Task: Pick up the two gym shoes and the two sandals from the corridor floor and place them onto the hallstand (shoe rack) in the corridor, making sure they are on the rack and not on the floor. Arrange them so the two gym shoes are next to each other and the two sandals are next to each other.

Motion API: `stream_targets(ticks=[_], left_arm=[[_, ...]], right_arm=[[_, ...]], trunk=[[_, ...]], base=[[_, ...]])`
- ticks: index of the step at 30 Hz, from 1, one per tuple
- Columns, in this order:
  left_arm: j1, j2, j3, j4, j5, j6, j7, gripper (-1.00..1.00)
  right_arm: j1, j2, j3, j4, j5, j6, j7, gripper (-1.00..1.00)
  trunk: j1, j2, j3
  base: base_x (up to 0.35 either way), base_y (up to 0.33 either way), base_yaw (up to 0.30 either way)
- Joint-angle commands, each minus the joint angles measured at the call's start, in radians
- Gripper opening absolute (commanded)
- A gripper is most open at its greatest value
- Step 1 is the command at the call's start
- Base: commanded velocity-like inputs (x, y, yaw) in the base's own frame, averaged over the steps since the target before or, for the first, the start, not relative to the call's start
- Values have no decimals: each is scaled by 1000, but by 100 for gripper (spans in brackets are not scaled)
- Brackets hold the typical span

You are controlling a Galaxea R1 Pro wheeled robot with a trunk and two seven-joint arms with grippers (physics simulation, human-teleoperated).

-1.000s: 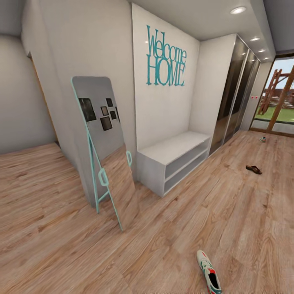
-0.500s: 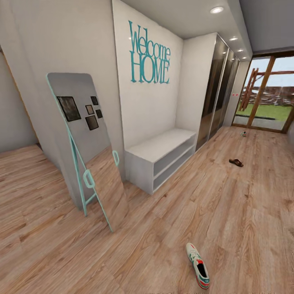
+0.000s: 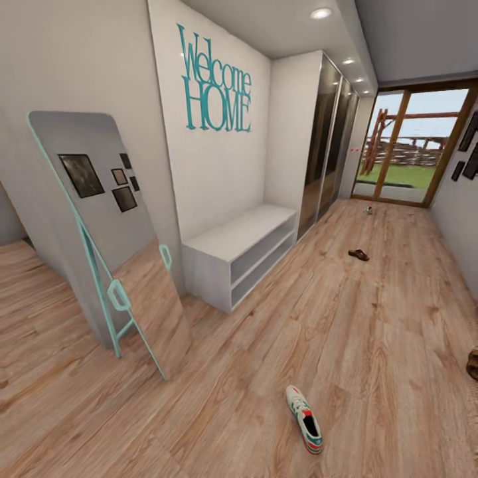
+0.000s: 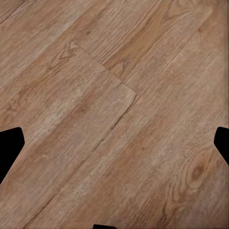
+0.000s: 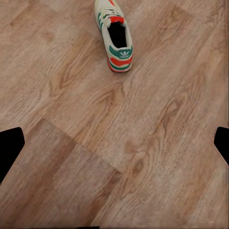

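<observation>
Gym shoe [image 3: 305, 428] lies on corridor floor [image 3: 372, 345] (tool states: cannot tell).

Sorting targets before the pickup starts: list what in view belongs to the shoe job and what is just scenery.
Job:
- white lace-up sneaker with green stripes, on the floor
- dark brown flat sandal, on the floor
- pale grey-white shoe rack bench
- wood-plank corridor floor

Scenery:
- teal-framed leaning mirror
- teal "Welcome HOME" wall lettering
- glass door

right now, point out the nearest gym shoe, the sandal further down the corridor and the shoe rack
gym shoe [image 3: 305, 419], head view, on its open collar at mid-shoe
sandal [image 3: 358, 254], head view, on its dark strap
shoe rack [image 3: 229, 235], head view, on the bare bench top
</observation>
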Motion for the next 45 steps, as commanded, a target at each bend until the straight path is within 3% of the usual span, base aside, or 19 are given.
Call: stream_targets(ticks=[1, 22, 45], left_arm=[[0, 0, -2, 0, 10, -3, 0, 100], [-1, 0, -2, 0, 10, -3, 1, 100], [0, 0, -2, 0, 10, -3, 1, 100]], right_arm=[[-1, 0, -1, 1, 0, -3, 0, 100], [-1, 0, 0, 1, 0, -3, 0, 100], [-1, 1, 0, -1, 0, -3, -3, 100]], trunk=[[0, 0, -2], [0, 0, -22], [0, 0, -24]], base=[[0, 0, -216], [0, 0, -186], [159, -165, -12]])
